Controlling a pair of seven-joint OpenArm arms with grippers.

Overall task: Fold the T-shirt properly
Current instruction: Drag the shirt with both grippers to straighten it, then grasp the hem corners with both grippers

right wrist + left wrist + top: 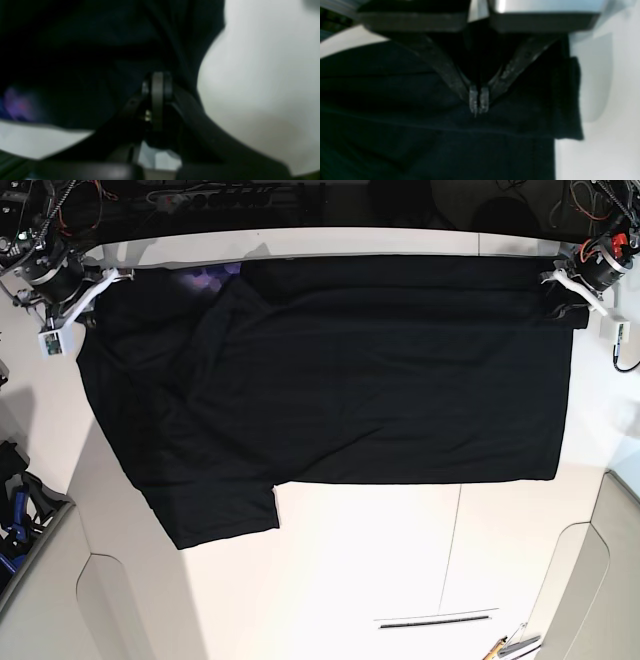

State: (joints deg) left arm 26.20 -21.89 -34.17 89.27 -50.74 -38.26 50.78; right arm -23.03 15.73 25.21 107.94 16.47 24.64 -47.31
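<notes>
The black T-shirt [340,380] lies spread across the white table [400,560], with one sleeve [220,520] toward the front left. A bit of purple print [205,278] shows at its far edge, and also in the right wrist view [17,105]. My left gripper [560,285] is at the shirt's far right corner. In the left wrist view its tips [478,102] are together above the black cloth [395,112]. My right gripper [100,280] is at the far left corner. In the right wrist view it [157,82] is shut, with cloth [100,50] creased around it.
Cables and electronics [200,195] run along the table's far edge. Pens or small tools [510,645] lie at the front right corner, beside a thin dark strip [435,618]. Blue and black gear [15,520] sits off the table's left side.
</notes>
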